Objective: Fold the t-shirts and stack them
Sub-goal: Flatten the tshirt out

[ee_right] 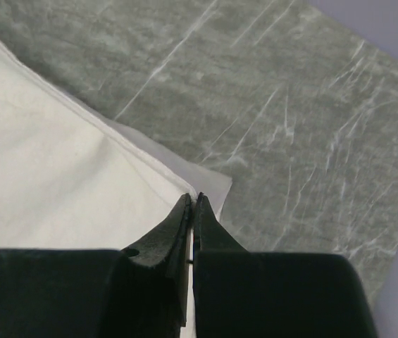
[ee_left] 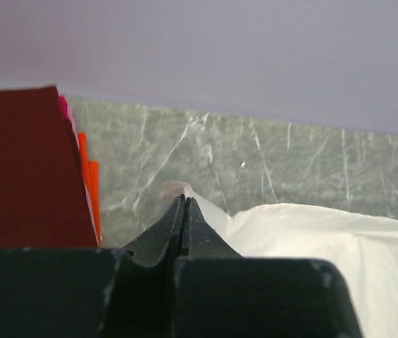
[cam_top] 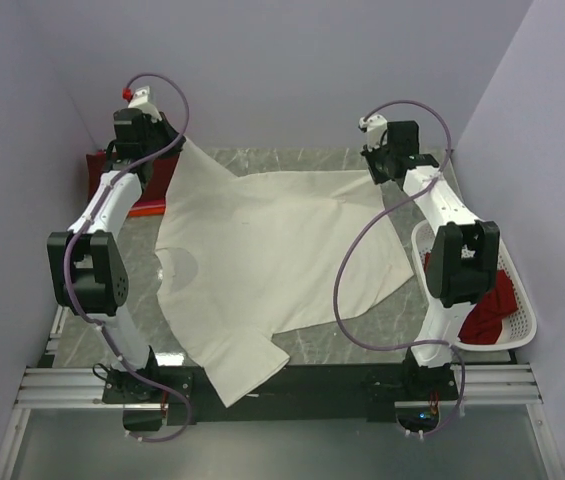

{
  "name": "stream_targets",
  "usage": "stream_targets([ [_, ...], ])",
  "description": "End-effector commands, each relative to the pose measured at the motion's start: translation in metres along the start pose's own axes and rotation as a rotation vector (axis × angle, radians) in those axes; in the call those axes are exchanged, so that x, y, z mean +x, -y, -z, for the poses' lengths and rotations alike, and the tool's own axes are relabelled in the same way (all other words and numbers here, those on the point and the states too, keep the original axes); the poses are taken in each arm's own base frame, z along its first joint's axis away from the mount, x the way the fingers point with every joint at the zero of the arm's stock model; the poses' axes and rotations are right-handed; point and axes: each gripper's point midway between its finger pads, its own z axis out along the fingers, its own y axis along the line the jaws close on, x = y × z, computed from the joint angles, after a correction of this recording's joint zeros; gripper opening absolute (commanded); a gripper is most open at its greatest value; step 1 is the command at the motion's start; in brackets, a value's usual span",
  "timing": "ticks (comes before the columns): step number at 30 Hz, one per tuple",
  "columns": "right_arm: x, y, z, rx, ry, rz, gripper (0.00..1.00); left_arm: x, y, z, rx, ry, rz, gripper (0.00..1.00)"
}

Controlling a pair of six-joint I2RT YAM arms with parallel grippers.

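A large cream-white t-shirt (cam_top: 272, 260) lies spread over the grey marble table (cam_top: 392, 320), one sleeve hanging over the near edge. My left gripper (cam_top: 174, 140) is shut on its far-left corner (ee_left: 206, 211), the black jaws pinching the cloth well above the tabletop. My right gripper (cam_top: 376, 174) is shut on the far-right corner (ee_right: 206, 184), with a thin layer of cloth between the jaws. A folded stack with a dark maroon t-shirt (ee_left: 22, 169) on top, with pink and orange edges (ee_left: 89, 183) under it, sits at the far left (cam_top: 147, 207).
A white lattice basket (cam_top: 522, 325) stands at the table's right edge behind the right arm and holds a red t-shirt (cam_top: 490, 312). Lilac walls close in the back and both sides. The right arm's cable (cam_top: 347, 290) loops over the shirt.
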Motion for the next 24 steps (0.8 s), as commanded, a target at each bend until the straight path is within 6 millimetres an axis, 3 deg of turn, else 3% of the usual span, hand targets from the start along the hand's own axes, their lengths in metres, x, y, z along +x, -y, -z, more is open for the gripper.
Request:
stream_targets([
  [1,-0.045,0.022,0.028,0.062,0.128,-0.004,0.0,-0.03,0.02,0.005,0.064,0.049,-0.04,0.0],
  [3,-0.05,0.021,0.044,0.053,0.156,-0.003,0.0,-0.056,0.028,0.029,0.097,0.103,-0.055,0.0],
  [5,-0.071,0.022,0.087,0.057,0.248,0.008,0.0,-0.076,0.046,0.055,0.137,0.159,-0.087,0.0],
  [6,-0.072,0.021,0.101,0.05,0.266,0.015,0.0,-0.099,0.065,0.089,0.166,0.224,-0.111,0.0],
  [7,-0.089,0.022,0.143,0.058,0.354,0.03,0.0,-0.11,0.075,0.11,0.178,0.264,-0.131,0.0],
  [8,-0.096,0.022,0.165,0.066,0.395,0.043,0.0,-0.141,0.099,0.157,0.216,0.379,-0.172,0.0],
  [9,-0.101,0.019,0.186,0.069,0.426,0.065,0.0,-0.149,0.107,0.178,0.22,0.421,-0.182,0.0],
  [10,-0.114,0.018,0.23,0.098,0.508,0.088,0.0,-0.161,0.118,0.204,0.238,0.476,-0.197,0.0],
  [11,-0.12,0.018,0.254,0.116,0.55,0.101,0.0,-0.179,0.138,0.255,0.268,0.575,-0.222,0.0],
  [12,-0.128,0.017,0.281,0.135,0.596,0.113,0.0,-0.188,0.149,0.282,0.285,0.63,-0.221,0.0],
  [13,-0.136,0.013,0.325,0.167,0.675,0.132,0.0,-0.197,0.158,0.309,0.299,0.69,-0.233,0.0],
  [14,-0.145,0.011,0.358,0.187,0.732,0.143,0.0,-0.211,0.177,0.361,0.331,0.79,-0.253,0.01],
  [15,-0.149,0.009,0.38,0.202,0.771,0.147,0.0,-0.216,0.185,0.385,0.345,0.836,-0.247,0.01],
  [16,-0.151,0.005,0.415,0.231,0.831,0.157,0.0,-0.222,0.191,0.408,0.351,0.883,-0.247,0.01],
  [18,-0.158,0.001,0.469,0.277,0.923,0.162,0.0,-0.233,0.211,0.473,0.392,1.013,-0.258,0.01],
  [19,-0.157,-0.002,0.493,0.3,0.965,0.165,0.0,-0.236,0.216,0.491,0.403,1.046,-0.258,0.01],
  [21,-0.159,-0.004,0.534,0.345,1.029,0.163,0.0,-0.24,0.231,0.538,0.446,1.133,-0.269,0.01],
  [24,-0.158,-0.005,0.572,0.386,1.082,0.151,0.0,-0.243,0.245,0.582,0.482,1.207,-0.284,0.01],
])
